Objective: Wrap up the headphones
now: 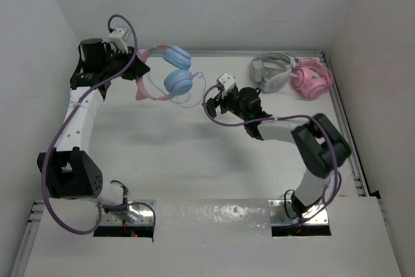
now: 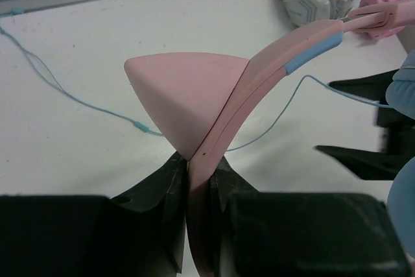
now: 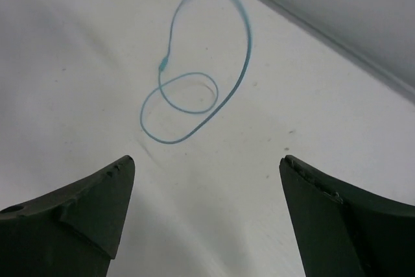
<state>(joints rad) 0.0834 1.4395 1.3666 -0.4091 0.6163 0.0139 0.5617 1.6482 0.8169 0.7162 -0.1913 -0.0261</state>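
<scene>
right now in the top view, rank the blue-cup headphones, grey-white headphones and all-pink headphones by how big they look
1. blue-cup headphones: largest, but held in the left hand, so perhaps nearer the camera.
2. grey-white headphones and all-pink headphones: look about alike, so not ranked.

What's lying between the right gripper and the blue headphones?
Only their blue cable, looped on the table; the right wrist view shows it ahead of the open right gripper.

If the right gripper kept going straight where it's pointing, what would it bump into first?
Probably the thin blue cable looped on the table ahead of the open right gripper, though it might touch bare table first; depth is unclear.
</scene>
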